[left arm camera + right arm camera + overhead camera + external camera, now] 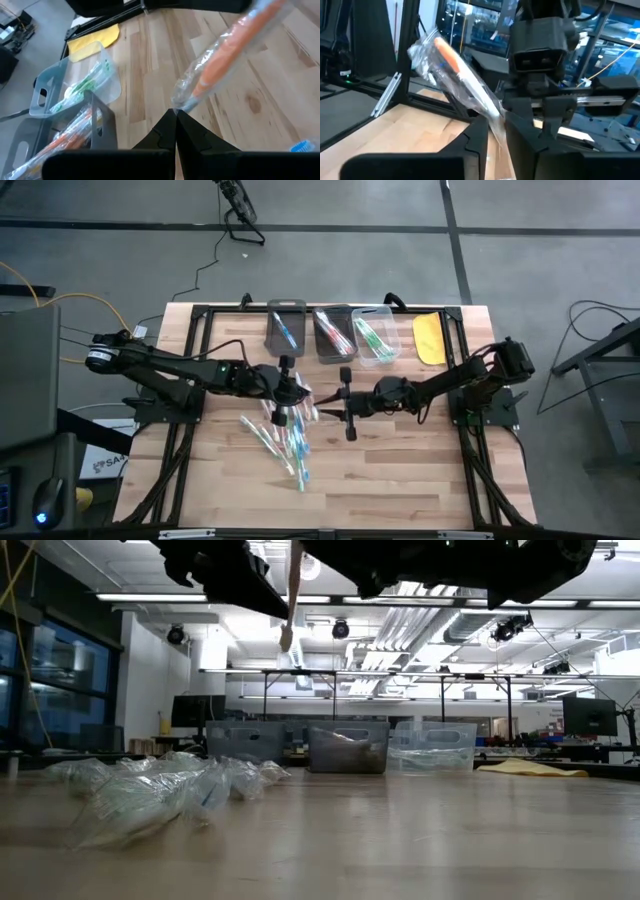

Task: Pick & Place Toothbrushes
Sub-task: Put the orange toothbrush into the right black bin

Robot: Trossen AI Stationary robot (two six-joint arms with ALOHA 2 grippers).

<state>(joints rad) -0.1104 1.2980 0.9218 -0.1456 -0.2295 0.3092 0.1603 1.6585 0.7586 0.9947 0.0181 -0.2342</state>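
An orange-handled toothbrush [225,55] in a clear wrapper hangs above the table's middle, between my two grippers. My left gripper [175,114] comes from the table's left and is shut on one end of it. My right gripper [496,127] faces it from the table's right and is part open around the same toothbrush [455,65]. In the high view the two grippers [303,394] [332,406] nearly meet. A loose pile of wrapped toothbrushes [283,438] lies on the table below and nearer. My left gripper pinches the crumpled end of the clear wrapper [181,101] between its shut fingertips. The toothbrush runs on away from the fingers, slanting upward, clear of the table. My right gripper has the wrapped toothbrush [490,111] between its two fingers, coming level from the table's right. The fingers lie across it. The orange end sticks out slanting up beyond them, clear of the table.
Three bins stand in a row at the far edge: a dark one [285,330] with a blue toothbrush, a grey one [334,333] with orange-red ones, a clear one [376,336] with green ones. A yellow flat object [430,338] lies right of them.
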